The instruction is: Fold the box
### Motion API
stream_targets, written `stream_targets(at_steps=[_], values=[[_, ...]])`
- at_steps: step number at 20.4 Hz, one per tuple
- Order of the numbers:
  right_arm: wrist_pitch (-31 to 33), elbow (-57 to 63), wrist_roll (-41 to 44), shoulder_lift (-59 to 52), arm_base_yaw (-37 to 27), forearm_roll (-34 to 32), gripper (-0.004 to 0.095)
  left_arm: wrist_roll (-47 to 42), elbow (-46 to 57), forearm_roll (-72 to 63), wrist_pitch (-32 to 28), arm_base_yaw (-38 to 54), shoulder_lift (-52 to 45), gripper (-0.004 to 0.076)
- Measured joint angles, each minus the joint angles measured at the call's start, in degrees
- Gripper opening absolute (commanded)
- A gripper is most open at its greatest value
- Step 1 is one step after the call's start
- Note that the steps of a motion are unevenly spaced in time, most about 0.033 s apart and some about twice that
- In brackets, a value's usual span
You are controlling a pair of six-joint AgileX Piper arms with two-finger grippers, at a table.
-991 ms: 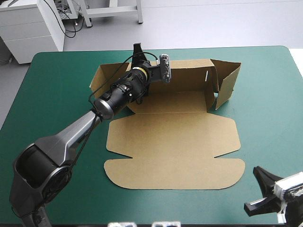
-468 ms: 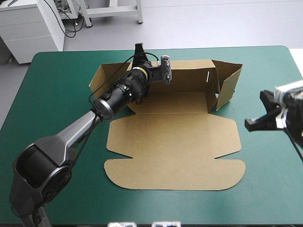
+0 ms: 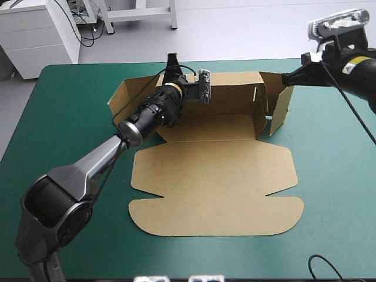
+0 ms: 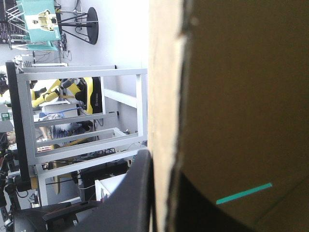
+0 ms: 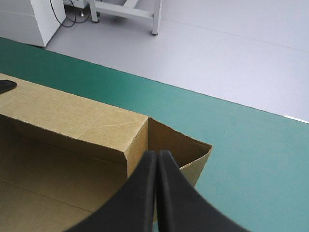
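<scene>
**Change of state.** The right arm (image 3: pixel 352 64) has travelled from the near right corner of the counter (image 3: pixel 329 176) to its far right. The right jaws now hang over the upper corner where the back wall (image 3: pixel 232 94) meets the right end flap (image 3: pixel 282 103). They are clenched on nothing and meet in one pointed arch. The left arm (image 3: pixel 100 158) has not moved. The left jaws stay clamped on the top edge of the back wall, left of its middle, with the board edge gripped between the two black fingers.

**Meaning for the task.** The back wall is held upright, so the next step is probably the right end. That flap stands splayed outward and is not yet tucked. The closed right jaws look placed to push the flap rather than pinch it.

**Position of the work.** The box (image 3: pixel 217 176) lies at the centre of the counter. Its lid panels lie flat toward the near edge. The left end flap (image 3: pixel 120 94) is also raised and angled outward.

**Contents.** The tray floor (image 3: pixel 211 126) holds nothing; only the left arm passes above it.
</scene>
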Motion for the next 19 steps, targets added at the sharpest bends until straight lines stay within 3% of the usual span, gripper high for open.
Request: stream_targets(at_steps=[11,19], values=[[4.29,-16.31,4.58,27.03,0.0,-1.27,-0.0014,0.0,-0.11,-2.95,-1.22,0.77,0.18,-0.0008],[14.94,-17.36,4.97,33.16,0.0,-1.22,-0.0014,0.05,-0.35,-4.19,-0.86,0.77,0.18,-0.0008]])
